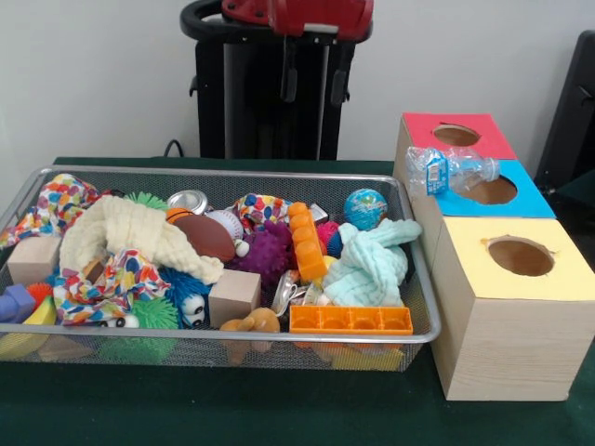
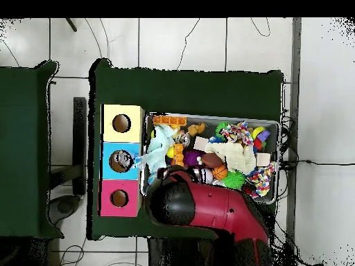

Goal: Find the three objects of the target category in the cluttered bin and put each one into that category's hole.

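A wire mesh bin [image 1: 214, 173] [image 2: 208, 116] holds a heap of toys, cloths and blocks. Beside it stand three boxes with round holes: red [image 1: 483, 139] [image 2: 107, 188], blue [image 1: 530, 200] [image 2: 109, 151] and yellow [image 1: 567, 274] [image 2: 111, 114]. A crushed clear plastic bottle [image 1: 446, 170] [image 2: 123, 161] lies on its side on the blue box, at the hole's edge. The red arm [image 1: 297, 14] [image 2: 201, 208] is drawn back. In the overhead view it covers the bin's edge nearest the base. The gripper shows at the top of the front view.
In the bin lie a cream cloth [image 1: 139, 237], a brown football [image 1: 204, 237], a purple spiky ball [image 1: 265, 253], a globe ball [image 1: 365, 208], a mint cloth [image 1: 372, 265], an orange ice tray [image 1: 350, 320], a wooden block [image 1: 234, 295] and a metal can [image 1: 188, 201].
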Robot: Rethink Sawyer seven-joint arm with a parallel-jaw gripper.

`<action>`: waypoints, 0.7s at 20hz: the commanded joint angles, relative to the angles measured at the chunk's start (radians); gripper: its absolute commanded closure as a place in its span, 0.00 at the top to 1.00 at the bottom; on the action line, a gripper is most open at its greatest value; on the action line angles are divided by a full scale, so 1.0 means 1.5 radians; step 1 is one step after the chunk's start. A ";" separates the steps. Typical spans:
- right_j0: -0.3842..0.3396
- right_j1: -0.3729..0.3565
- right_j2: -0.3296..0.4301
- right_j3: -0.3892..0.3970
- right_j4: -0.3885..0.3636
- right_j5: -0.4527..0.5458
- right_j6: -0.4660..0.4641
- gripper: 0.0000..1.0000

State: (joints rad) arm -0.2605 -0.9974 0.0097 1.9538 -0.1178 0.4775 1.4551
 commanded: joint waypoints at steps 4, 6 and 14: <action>-0.001 0.050 0.089 -0.014 -0.055 0.002 -0.006 1.00; 0.001 0.050 0.095 -0.022 -0.056 -0.001 0.004 1.00; 0.030 0.060 0.069 -0.057 -0.086 -0.039 0.034 1.00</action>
State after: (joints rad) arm -0.2253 -0.9365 0.0523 1.9357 -0.1804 0.4769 1.4551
